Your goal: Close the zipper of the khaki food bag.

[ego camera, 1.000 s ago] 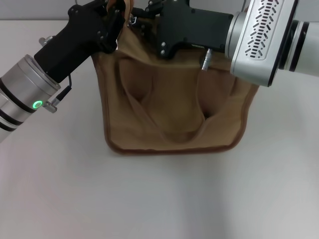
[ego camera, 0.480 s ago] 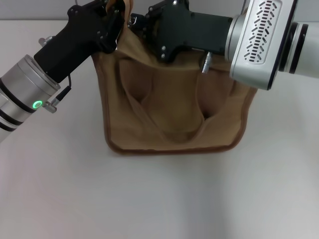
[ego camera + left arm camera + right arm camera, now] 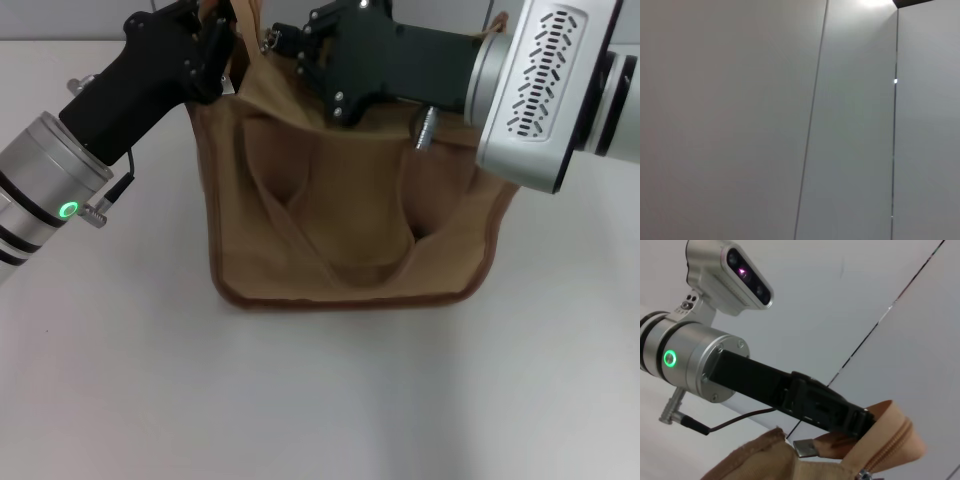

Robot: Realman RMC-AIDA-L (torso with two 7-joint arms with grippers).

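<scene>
Both grippers met at the top left corner of the khaki food bag (image 3: 350,230): the left gripper (image 3: 222,40) clenched the fabric end beside the zipper (image 3: 890,447), while the right gripper (image 3: 285,45) worked at the pull, its jaws shut; closure looked nearly complete.

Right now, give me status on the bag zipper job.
Left gripper shut on khaki food bag top corner. Right gripper at zipper line. Nothing in the way.

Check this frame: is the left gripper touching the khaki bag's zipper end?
Touching. The right wrist view shows the left gripper clamped on the zipper tape end of the khaki food bag.
</scene>
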